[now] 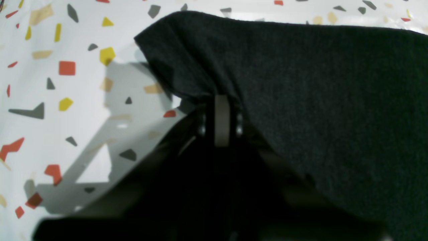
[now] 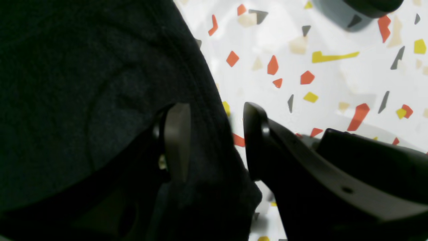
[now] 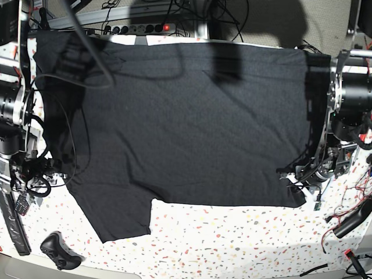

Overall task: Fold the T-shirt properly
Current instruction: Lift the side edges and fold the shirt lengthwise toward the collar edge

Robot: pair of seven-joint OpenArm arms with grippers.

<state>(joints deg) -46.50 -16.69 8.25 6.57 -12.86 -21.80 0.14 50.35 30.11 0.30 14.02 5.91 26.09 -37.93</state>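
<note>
Left gripper (image 1: 221, 100) pinches the matte black T-shirt (image 3: 192, 122); right gripper (image 2: 214, 140) gapes, straddling its edge.

Base overhead; wrists close – all share T-shirt (image 3: 192, 122).

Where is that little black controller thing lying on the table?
In the base view, the controller lies at the table's bottom-left corner, just beside the T-shirt's lower sleeve.

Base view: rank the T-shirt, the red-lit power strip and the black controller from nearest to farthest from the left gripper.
1. T-shirt: pinched in the left gripper, on the view's right.
2. Power strip: top edge, beyond the shirt.
3. Black controller: bottom-left corner.
</note>
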